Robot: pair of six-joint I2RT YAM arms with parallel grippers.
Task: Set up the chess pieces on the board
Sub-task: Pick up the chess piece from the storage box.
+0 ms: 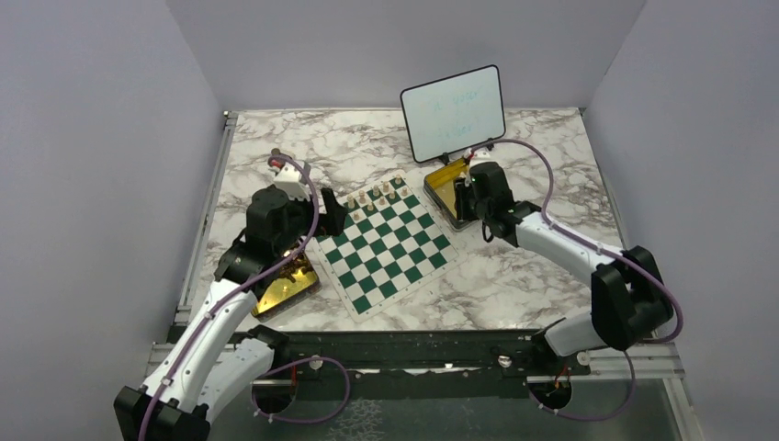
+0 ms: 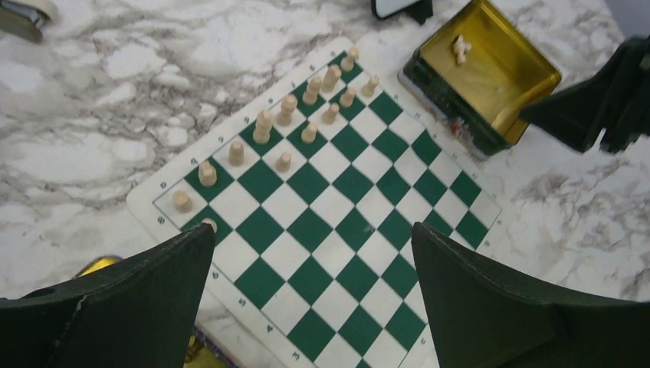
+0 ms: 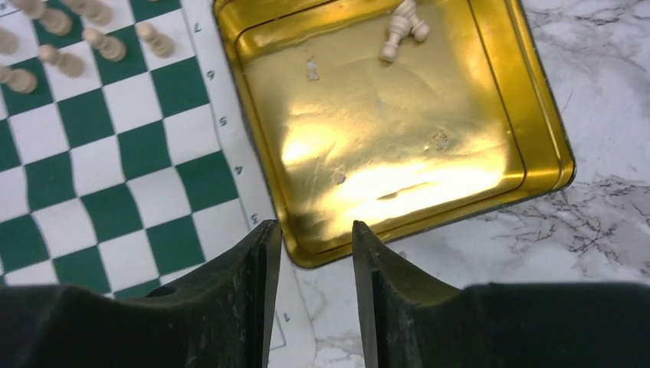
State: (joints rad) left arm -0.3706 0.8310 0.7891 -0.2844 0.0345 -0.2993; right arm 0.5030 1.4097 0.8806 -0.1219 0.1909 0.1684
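Chess pieces (image 2: 263,126), all pale wood, stand upright in two rows along the far-left edge of the board (image 1: 390,248): a full line on the edge squares and a second line just inside it with some squares bare. At the far left of the marble counter (image 1: 514,276), the left gripper (image 2: 310,230) hangs over the board's left corner, its fingers (image 2: 153,291) spread wide and released, with nothing between them. One pawn of the second line shows just at the tip of the left finger in the left wrist view. Under that arm a left gold tin (image 1: 285,289) lies on the counter, touching or just beside the board's near-left edge. The green-and-white board lies flat in the middle, turned at an angle to the counter's edges. Just beside its right edge sits the right gold tin (image 3: 383,138), open side up, with a few pale pieces (image 3: 402,27) lying on their sides in its far corner. The right gripper (image 3: 316,230) hovers over the near rim of this tin, its fingers (image 3: 245,299) drawn close with a narrow gap between them, grasping nothing. Behind the tin a small framed whiteboard (image 1: 453,112) stands upright.
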